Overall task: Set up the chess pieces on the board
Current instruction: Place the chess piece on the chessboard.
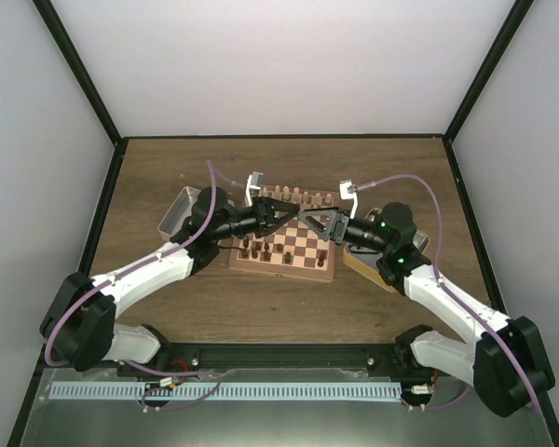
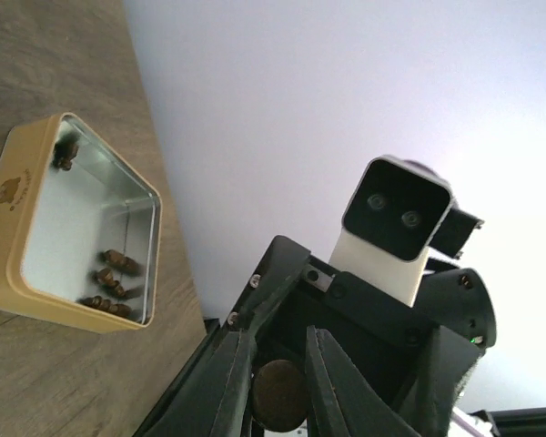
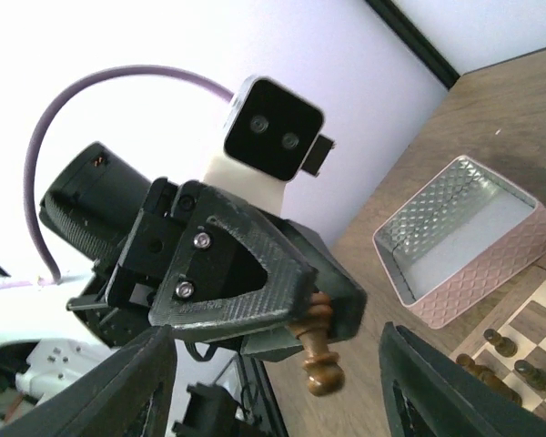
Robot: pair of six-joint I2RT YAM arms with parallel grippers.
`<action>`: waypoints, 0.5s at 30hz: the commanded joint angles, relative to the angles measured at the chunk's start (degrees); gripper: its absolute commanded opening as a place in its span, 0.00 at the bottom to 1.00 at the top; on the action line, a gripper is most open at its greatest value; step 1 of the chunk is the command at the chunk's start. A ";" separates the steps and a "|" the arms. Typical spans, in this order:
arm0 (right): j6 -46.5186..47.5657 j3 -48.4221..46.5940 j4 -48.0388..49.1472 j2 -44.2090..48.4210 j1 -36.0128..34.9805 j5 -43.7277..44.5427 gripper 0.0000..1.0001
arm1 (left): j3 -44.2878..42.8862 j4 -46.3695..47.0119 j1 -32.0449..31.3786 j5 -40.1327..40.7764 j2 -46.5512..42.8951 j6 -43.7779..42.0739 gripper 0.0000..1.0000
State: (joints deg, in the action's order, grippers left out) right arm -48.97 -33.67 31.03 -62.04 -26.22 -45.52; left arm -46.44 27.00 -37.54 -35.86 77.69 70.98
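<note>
Pinching chess piece (image 3: 322, 362) tilted, base upward, left end effector (image 3: 335, 308)

A brown wood-grain desk (image 1: 279, 307) sits boxed in by 3 plain white walls (image 1: 279, 65), with black frame struts (image 1: 85, 74) rising from its far corners. A grey slotted rail (image 1: 261, 392) lines its near edge. Light is soft and even.

From above, the left gripper (image 1: 293, 213) and right gripper (image 1: 310, 218) meet over the board (image 1: 281, 271) and cover its far middle squares. The chessmen (image 1: 264, 250) are too small to tell apart. The right arm hides most of the yellow tin (image 1: 359, 264). In the left wrist view, the piece (image 2: 278, 393) shows only its round base. The right fingers (image 3: 136, 382) are blurred and cut off.
</note>
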 commanded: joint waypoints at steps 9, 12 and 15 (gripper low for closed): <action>-12.23 1.51 8.15 -0.95 -0.80 4.79 0.52 | 1.94 8.05 -0.17 2.71 -1.51 6.86 0.09; -13.35 2.26 9.85 -1.36 -0.77 5.30 0.48 | 2.12 8.74 -0.17 2.77 -1.08 7.24 0.09; -14.28 2.29 10.90 -2.13 -0.86 4.84 0.42 | 2.35 9.13 -0.12 2.97 -0.77 7.49 0.09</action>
State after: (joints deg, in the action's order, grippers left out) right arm -60.95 -31.48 37.87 -63.46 -26.48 -40.71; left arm -44.86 32.53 -37.54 -33.61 77.34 77.58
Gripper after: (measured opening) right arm 0.455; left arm 0.150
